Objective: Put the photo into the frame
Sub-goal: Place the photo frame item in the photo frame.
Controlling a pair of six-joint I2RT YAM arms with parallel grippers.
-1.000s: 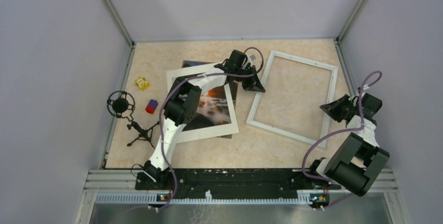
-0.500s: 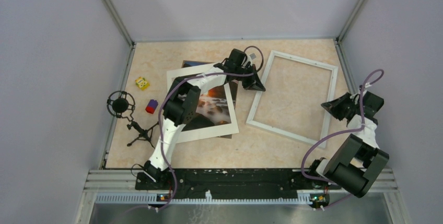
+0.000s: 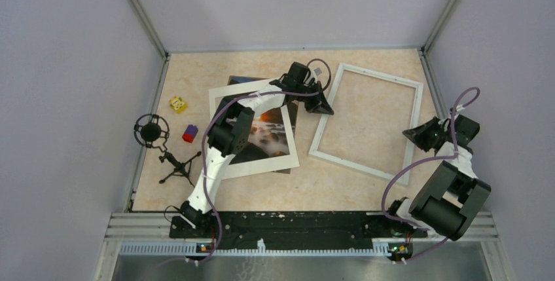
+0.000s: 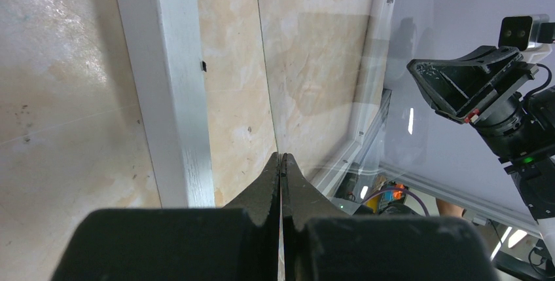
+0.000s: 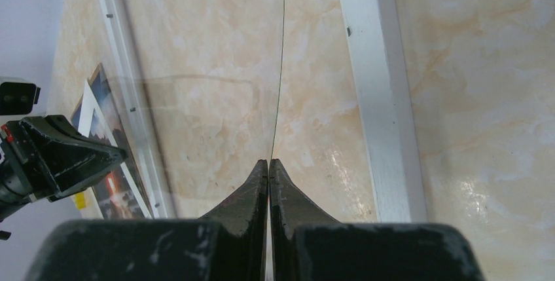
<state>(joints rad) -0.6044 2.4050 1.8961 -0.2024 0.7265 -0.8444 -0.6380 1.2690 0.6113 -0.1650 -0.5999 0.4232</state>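
Note:
The frame (image 3: 353, 163) with thin white bars lies flat at the right of the table. Its bars also show in the left wrist view (image 4: 177, 97) and the right wrist view (image 5: 379, 97). The photo (image 3: 269, 130), dark with an orange glow, lies left of the frame under a white mat (image 3: 226, 94). My left gripper (image 3: 325, 108) is over the frame's left bar. My right gripper (image 3: 409, 132) is over its right bar. Each is shut on an edge of a thin clear pane, seen edge-on (image 4: 265, 65) (image 5: 281, 65), held just above the frame.
A yellow block (image 3: 178, 104), a purple and red block (image 3: 190, 133) and a black tripod with a round head (image 3: 160, 147) stand at the left edge. Grey walls close in the table on three sides.
My right forearm has shifted slightly to the right and away from the near edge. The left gripper has barely moved. Both stay shut on the clear pane.

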